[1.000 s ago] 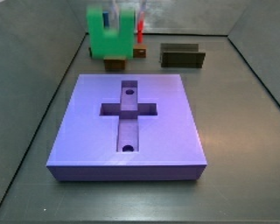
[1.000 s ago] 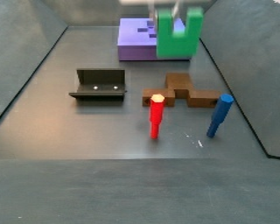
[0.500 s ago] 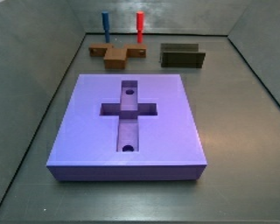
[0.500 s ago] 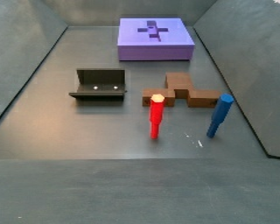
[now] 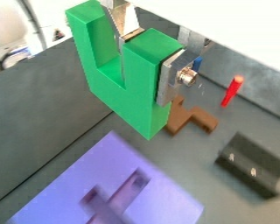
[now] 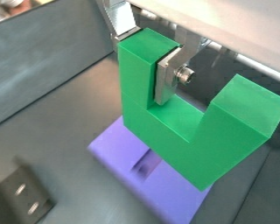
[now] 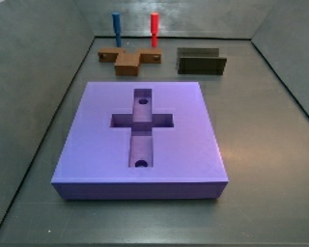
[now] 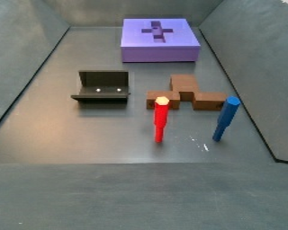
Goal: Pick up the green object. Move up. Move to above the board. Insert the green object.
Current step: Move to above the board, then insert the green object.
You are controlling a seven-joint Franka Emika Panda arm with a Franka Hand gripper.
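Observation:
My gripper [image 5: 146,61] is shut on the bright green U-shaped object [image 5: 119,79], its silver fingers clamping one prong, as both wrist views show [image 6: 189,131]. It holds the piece high in the air. The purple-blue board [image 5: 73,188] with its cross-shaped recess lies far below, seen past the piece in both wrist views [image 6: 119,144]. The board also lies flat in both side views [image 7: 183,125] [image 8: 140,45]. Neither gripper nor green object shows in the side views.
A brown T-shaped piece [image 7: 126,60] [image 8: 189,92] lies beyond the board's short end, with a red peg [image 7: 154,27] [image 8: 162,119] and a blue peg [image 7: 116,27] [image 8: 226,119] standing next to it. A dark olive U-shaped block [image 7: 203,62] [image 8: 102,87] sits nearby.
One second ago the gripper and green object showed at the top of both side views. They have risen out of those views. The board and other pieces have not moved.

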